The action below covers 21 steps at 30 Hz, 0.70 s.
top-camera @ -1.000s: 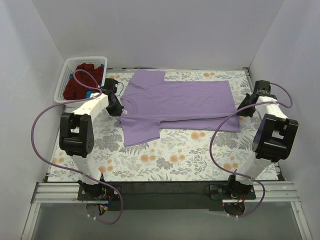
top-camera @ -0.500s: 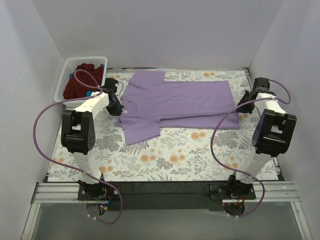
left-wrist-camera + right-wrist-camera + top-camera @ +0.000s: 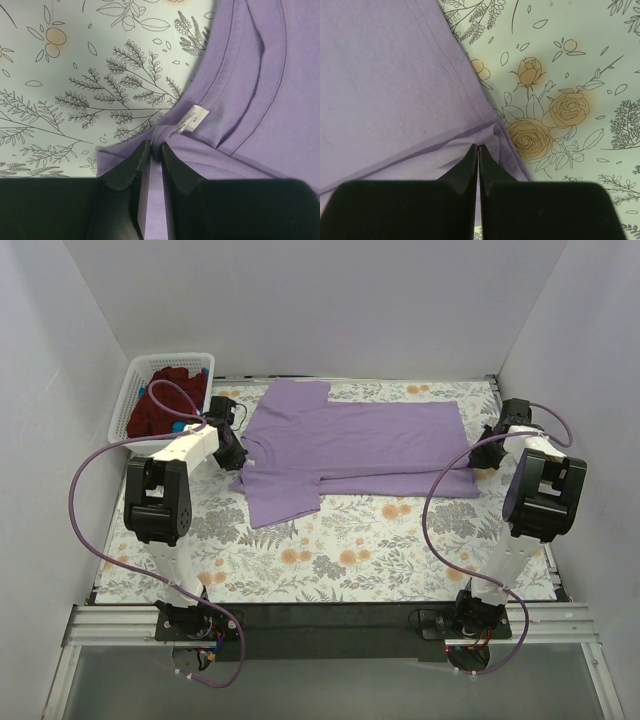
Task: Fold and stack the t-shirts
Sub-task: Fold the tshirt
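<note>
A light lavender t-shirt [image 3: 350, 445] lies spread on the flowered table, collar to the left, hem to the right, its near long edge folded over. My left gripper [image 3: 238, 456] is shut on the shirt's collar edge by the white label [image 3: 192, 118]; cloth bunches between the fingertips in the left wrist view [image 3: 156, 145]. My right gripper [image 3: 481, 458] is shut on the hem corner, a pinched fold showing at its tips in the right wrist view [image 3: 478, 146]. A dark maroon shirt [image 3: 160, 410] lies in the basket with a bit of blue cloth [image 3: 176, 426] at its near edge.
A white lattice basket [image 3: 133, 390] stands at the back left corner. Purple cables loop from both arms over the table's sides. White walls close in the left, back and right. The flowered cloth [image 3: 350, 550] covers the table in front of the shirt.
Both grippers have drawn the shirt's near edge a little farther back. The right arm's elbow has swung up and back; the left arm has shifted slightly.
</note>
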Tool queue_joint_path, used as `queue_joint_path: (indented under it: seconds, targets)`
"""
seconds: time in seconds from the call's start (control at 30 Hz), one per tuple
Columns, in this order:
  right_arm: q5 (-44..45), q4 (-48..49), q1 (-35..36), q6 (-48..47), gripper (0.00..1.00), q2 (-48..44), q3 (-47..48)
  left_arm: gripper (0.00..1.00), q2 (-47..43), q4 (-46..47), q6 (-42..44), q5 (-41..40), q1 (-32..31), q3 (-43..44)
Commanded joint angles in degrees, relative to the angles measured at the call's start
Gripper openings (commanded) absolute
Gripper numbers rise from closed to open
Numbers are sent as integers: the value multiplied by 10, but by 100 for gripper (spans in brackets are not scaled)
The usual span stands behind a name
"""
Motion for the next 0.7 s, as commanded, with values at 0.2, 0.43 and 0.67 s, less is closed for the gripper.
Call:
queue_joint_path:
  seconds: [0.2, 0.43, 0.67]
  targets:
    - [13, -5, 14, -28, 49, -36, 34, 45, -55, 21, 9, -27, 8, -10]
    - [71, -48, 83, -38, 79, -141, -6, 60, -180, 4, 25, -43, -23, -83]
    - [48, -39, 211, -34, 82, -290, -129, 63, -286, -35, -27, -79, -181, -199]
